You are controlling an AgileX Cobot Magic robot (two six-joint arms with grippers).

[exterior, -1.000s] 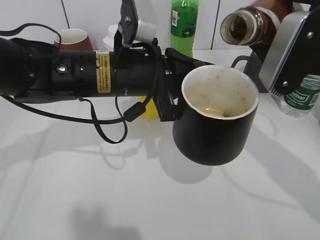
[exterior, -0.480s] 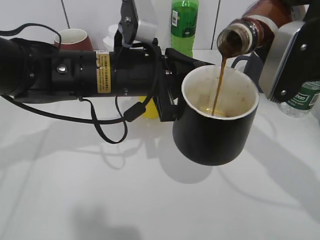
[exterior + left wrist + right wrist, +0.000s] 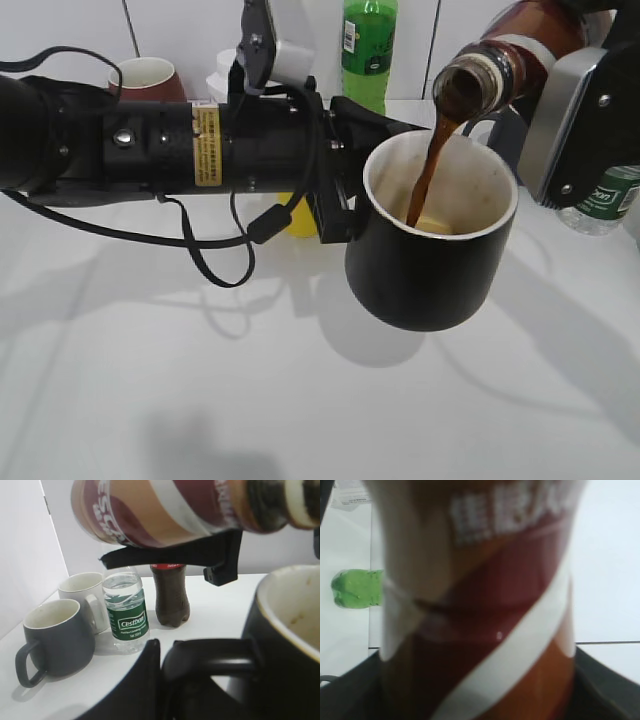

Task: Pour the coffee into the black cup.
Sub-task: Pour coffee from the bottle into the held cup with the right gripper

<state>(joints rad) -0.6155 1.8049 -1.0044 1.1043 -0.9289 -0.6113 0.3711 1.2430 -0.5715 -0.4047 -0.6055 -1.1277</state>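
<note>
left gripper (image 3: 335, 190), clamped on the handle, holds the black cup (image 3: 432, 245) above the worktop's middle; right gripper (image 3: 580, 100) grasps the coffee bottle (image 3: 505, 65), long axis tilted down-left, mouth directly over the rim, stream entering.

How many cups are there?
5: glossy black mug held up under the coffee, maroon cup at the back left, yellow cup behind the arm, dark grey mug and white mug side by side. More may be hidden.
</note>
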